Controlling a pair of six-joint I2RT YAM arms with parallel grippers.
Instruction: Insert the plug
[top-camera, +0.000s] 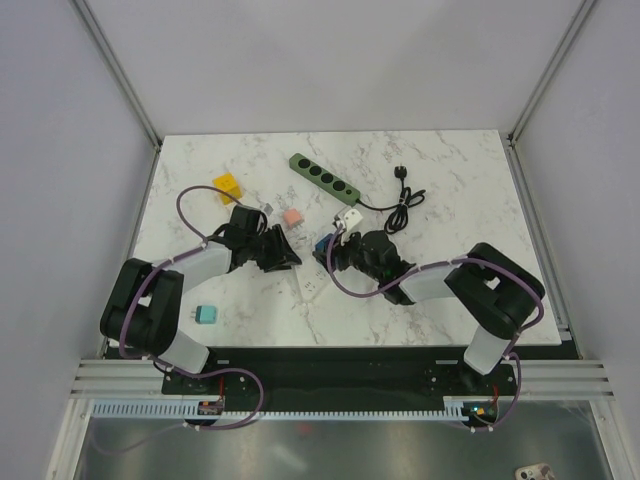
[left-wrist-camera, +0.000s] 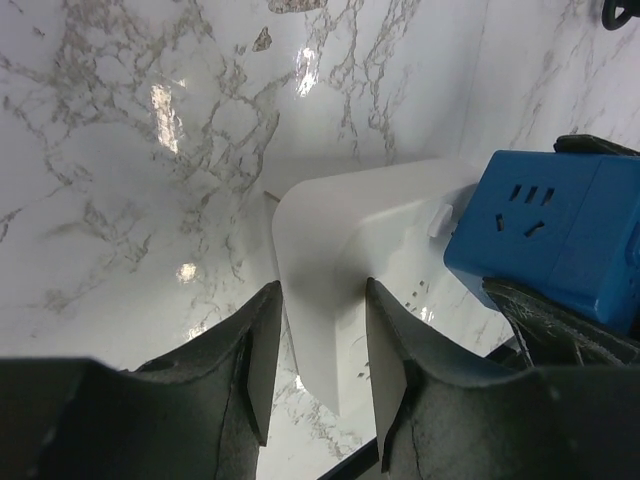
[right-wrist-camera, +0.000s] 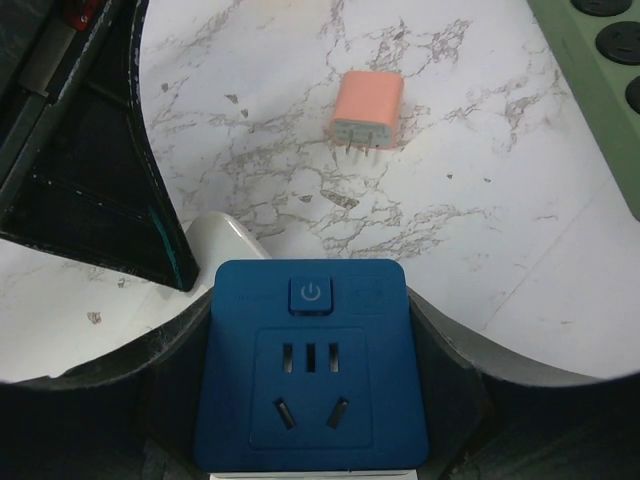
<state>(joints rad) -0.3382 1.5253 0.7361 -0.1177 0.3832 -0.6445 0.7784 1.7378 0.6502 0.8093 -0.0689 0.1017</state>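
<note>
Teal block is sitting near the table front edge, with bare marble beside it. Both pincers are meeting mid-table, well apart from every edge. Left pincer is straddling the white power strip; can't tell if clamped. White strip's long axis is running from the left pincer toward the blue socket cube, far end meeting it. Right pincer is grasping the cube. Pink plug and green power strip are lying beyond.

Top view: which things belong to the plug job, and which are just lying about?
In use: blue plastic socket cube, white rounded plastic block.
Lying about: pink charger plug, green power strip, yellow block, teal block, coiled black cable.
</note>
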